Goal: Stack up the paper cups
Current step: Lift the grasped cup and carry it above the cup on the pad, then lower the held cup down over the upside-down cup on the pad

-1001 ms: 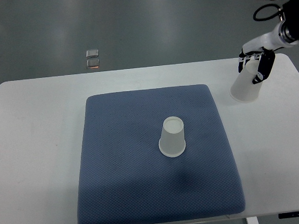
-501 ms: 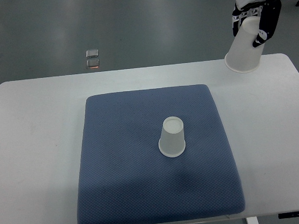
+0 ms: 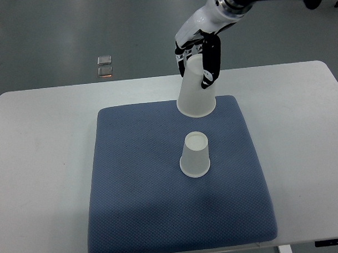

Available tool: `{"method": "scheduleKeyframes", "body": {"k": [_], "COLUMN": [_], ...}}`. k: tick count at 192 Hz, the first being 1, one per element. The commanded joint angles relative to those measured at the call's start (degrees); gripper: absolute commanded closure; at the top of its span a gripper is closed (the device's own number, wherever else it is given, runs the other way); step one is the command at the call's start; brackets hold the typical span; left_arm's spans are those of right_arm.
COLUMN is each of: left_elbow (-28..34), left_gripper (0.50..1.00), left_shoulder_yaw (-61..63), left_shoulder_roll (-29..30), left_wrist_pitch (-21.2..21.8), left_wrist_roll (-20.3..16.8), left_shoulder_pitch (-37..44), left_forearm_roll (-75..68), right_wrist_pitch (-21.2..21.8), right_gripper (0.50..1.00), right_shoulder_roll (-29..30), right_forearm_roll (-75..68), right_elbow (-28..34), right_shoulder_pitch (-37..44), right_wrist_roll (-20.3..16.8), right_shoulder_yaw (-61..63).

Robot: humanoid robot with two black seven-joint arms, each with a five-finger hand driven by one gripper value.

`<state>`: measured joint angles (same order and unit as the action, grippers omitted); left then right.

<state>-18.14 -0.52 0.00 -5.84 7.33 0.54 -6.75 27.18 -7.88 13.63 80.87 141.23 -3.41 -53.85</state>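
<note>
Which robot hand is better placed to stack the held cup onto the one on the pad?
Right. The right robot hand already grips the inverted held cup, just beyond the upside-down cup on the blue pad. The left arm isn't in view.

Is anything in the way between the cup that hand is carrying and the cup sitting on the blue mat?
Nothing visible. The right hand holds the paper cup upside down in the air; only bare blue mat shows between it and the upside-down cup.
</note>
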Motion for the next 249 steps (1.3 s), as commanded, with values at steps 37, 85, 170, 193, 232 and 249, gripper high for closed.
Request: {"method": "scheduleKeyframes", "body": {"k": [37,85,170,193,232,249], "left_elbow": [0.12,0.12,0.92,0.92,0.92,0.92], "left_gripper": [0.500,0.500,0.500,0.500,0.500,0.500], "left_shoulder_yaw": [-0.10,-0.10,0.08,0.08,0.08,0.08], "left_shoulder_roll": [0.00,0.00,0.00,0.00,0.00,0.00], "left_wrist_pitch": [0.04,0.04,0.04,0.04,0.04,-0.05], "left_wrist_roll": [-0.03,-0.03,-0.03,-0.03,-0.03,-0.03], "left_shoulder_pitch": [0.43,0.60,0.60,0.60,0.60,0.60], "left_forearm_roll": [0.07,0.07,0.07,0.07,0.07,0.07], "right_wrist_pitch": [0.51,-0.11,-2.57,-3.54,-5.56,-5.65], "right_gripper": [0.850,0.844,0.844,0.834,0.822,0.822], "right_shoulder_roll": [2.52,2.43,2.34,2.52,2.60,2.60], "right_forearm_roll": [-2.65,-2.74,-2.74,-2.74,-2.65,-2.65], "right_elbow": [0.34,2.37,2.63,2.63,2.63,2.63], "right_shoulder_pitch": [-1.22,-2.54,-5.35,-6.49,-7.99,-8.25], "right_wrist_roll": [0.16,0.16,0.25,0.25,0.16,0.16], "right_shoulder_yaw": [1.74,1.65,1.21,1.12,0.68,0.68]}}
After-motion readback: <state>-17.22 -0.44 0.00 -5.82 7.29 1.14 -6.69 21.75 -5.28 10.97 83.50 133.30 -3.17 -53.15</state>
